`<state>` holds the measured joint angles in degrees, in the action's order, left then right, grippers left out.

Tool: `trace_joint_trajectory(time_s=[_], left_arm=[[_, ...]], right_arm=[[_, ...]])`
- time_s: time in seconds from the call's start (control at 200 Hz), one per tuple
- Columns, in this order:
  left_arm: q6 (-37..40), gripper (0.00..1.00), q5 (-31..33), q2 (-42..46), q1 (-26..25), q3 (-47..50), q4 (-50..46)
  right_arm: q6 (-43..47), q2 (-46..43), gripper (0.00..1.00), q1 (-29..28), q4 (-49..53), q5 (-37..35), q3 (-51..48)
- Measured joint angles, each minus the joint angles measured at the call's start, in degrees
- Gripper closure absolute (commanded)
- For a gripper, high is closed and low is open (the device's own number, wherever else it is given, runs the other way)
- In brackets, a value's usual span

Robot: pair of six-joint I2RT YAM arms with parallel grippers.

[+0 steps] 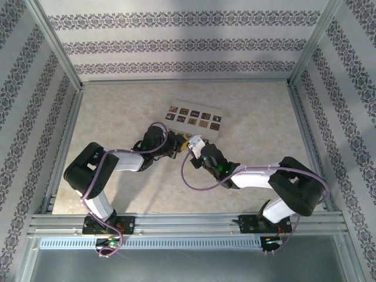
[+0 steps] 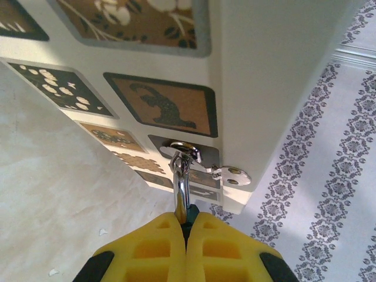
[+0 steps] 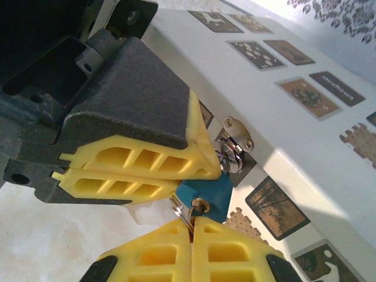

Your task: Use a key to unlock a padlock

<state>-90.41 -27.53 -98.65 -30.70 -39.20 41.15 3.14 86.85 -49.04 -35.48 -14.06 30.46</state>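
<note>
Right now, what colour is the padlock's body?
Teal blue; the padlock shows best in the right wrist view.

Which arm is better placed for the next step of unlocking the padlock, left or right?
Right, probably. The right hand is shut on what looks like the key, at the keyhole face of the blue padlock, so it could turn it. The left hand is shut on the padlock, steadying it.

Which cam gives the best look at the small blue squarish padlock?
Right wrist: the small blue squarish padlock sits centre frame, body and keyhole face clear. Left wrist catches its silvery shackle rising from the left gripper, body mostly hidden. Top external: too small to make out.
</note>
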Motion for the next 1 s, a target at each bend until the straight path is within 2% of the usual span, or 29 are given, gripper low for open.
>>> trace_joint_trajectory(time_s=[0.345, 0.685, 0.9, 0.999], left_arm=[[0.2, 1.00, 0.7, -4.3, 0.0, 0.5, 2.5], [1.7, 1.00, 1.6, -5.0, 0.0, 0.6, 4.1], [3.2, 0.88, 1.7, -4.9, -0.1, 0.6, 3.4], [4.5, 0.75, 2.3, -3.6, -0.2, 0.6, 1.8]], right_arm=[[-13.1, 5.3, 1.00, 0.0, -2.4, 0.8, 0.0], [-18.7, 6.6, 1.00, 0.1, -4.2, 0.5, 0.0], [-19.9, 6.6, 1.00, 0.0, -4.9, 0.7, -0.4], [-20.9, 6.6, 1.00, 0.0, -6.3, 1.9, -0.8]])
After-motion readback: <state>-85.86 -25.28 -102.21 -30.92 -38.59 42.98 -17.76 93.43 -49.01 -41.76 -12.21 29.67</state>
